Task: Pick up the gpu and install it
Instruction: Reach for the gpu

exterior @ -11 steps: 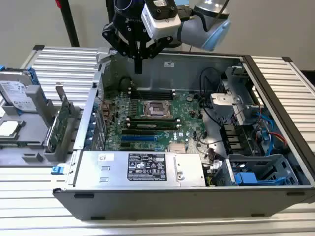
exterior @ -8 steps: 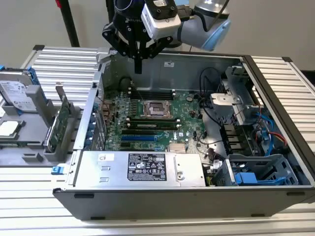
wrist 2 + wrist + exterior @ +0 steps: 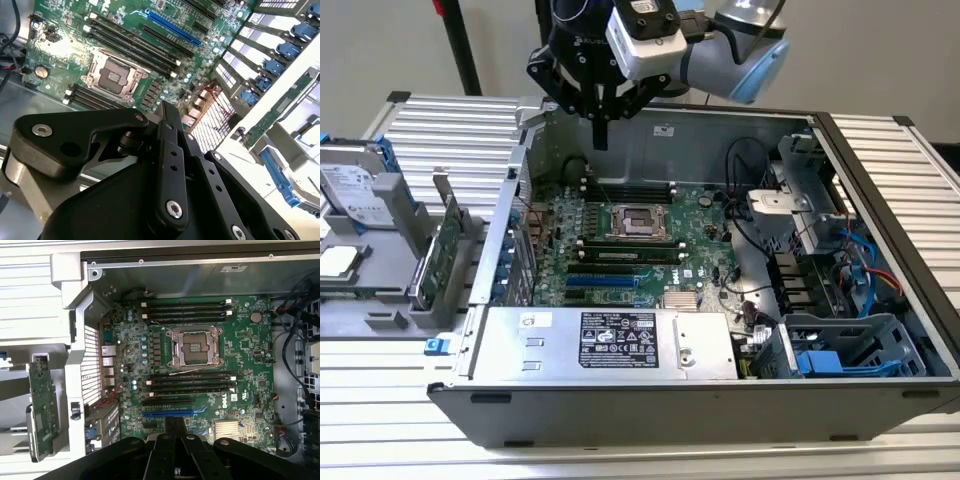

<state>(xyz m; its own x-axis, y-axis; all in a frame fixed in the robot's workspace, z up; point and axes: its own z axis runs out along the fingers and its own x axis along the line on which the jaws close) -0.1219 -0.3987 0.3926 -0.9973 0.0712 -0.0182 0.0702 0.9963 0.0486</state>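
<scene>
The gpu [image 3: 438, 250], a thin green card with a silver bracket, stands on edge in a grey holder outside the case, at the exterior view's left. It also appears in both wrist views, as the gpu [image 3: 42, 405] and the gpu [image 3: 280, 110]. My gripper [image 3: 601, 138] hangs shut and empty above the back wall of the open computer case, over the motherboard [image 3: 630, 240] and well apart from the card. In the first wrist view the gripper [image 3: 175, 426] lies below the board's blue slot [image 3: 175, 413]. The gripper [image 3: 167, 107] shows in the second wrist view too.
A silver power supply [image 3: 610, 345] fills the case's front. Cables and a drive cage [image 3: 840, 250] crowd the exterior view's right side. A hard drive [image 3: 355, 190] sits in a grey stand at the far left. The case's rear bracket wall [image 3: 80, 380] stands between card and board.
</scene>
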